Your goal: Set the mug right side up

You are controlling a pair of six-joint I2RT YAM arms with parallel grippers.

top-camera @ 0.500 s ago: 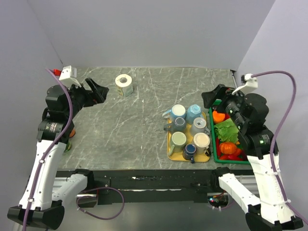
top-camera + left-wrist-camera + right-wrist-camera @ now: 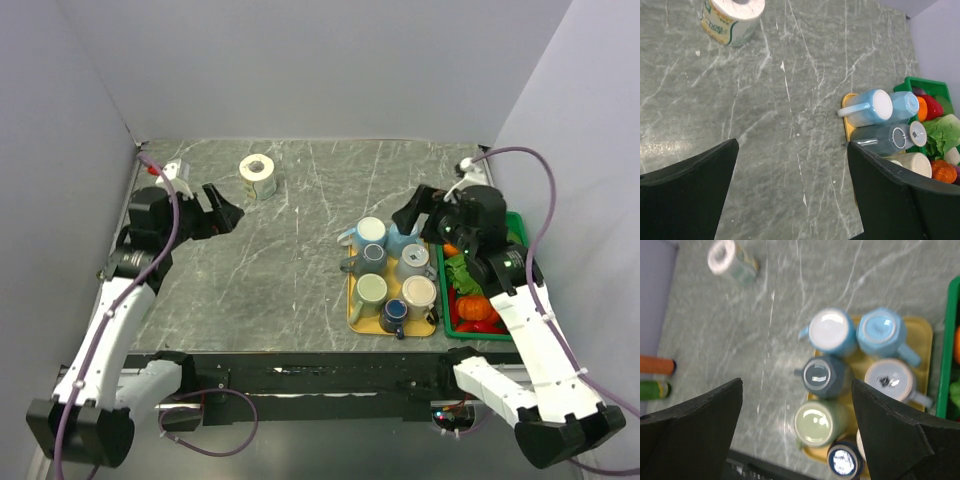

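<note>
Several mugs stand base up on a yellow tray (image 2: 351,312) right of centre: two light blue ones (image 2: 370,232), a slate one (image 2: 373,258), a grey-white one (image 2: 412,262), a green one (image 2: 371,291), a cream one (image 2: 419,292) and a navy one (image 2: 394,313). My right gripper (image 2: 415,212) is open and empty, hovering over the tray's far edge. In the right wrist view its jaws (image 2: 796,405) stand wide apart above the slate mug (image 2: 822,376) and the green mug (image 2: 815,424). My left gripper (image 2: 222,213) is open and empty above bare table at the left (image 2: 792,165).
A roll of labelled tape (image 2: 258,176) sits at the back left. A green crate (image 2: 515,222) of vegetables stands right of the tray. An orange object (image 2: 655,365) and a green one (image 2: 652,389) lie near the table's left edge.
My right gripper has swung left and now hangs over the tray. My left gripper has moved a little right and toward the front. The mugs have not moved.
</note>
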